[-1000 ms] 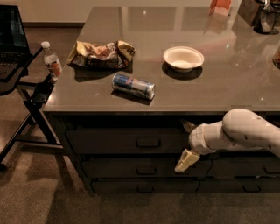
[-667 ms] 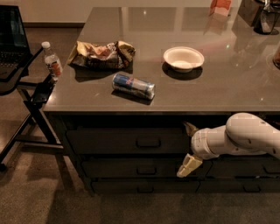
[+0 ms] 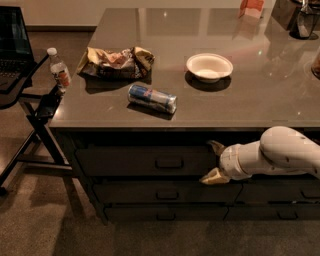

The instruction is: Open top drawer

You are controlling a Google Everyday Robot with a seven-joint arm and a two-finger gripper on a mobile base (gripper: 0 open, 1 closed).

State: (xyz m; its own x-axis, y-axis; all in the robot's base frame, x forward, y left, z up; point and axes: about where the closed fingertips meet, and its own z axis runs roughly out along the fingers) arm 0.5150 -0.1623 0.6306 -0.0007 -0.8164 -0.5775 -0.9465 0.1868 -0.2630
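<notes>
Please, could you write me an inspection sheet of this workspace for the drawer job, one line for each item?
Surface: grey counter top, glossy, with things on it.
Job's things: top drawer looks shut; nothing touches its handle.
Clutter: crumpled snack bag, can lying on its side, white bowl, orange carton at the far edge.
Grippers: pincer open, in front of the top drawer, right of the handle, holding nothing.
Cables: nothing seen.
Surroundings: water bottle and laptop at the left, beside the counter.
</notes>
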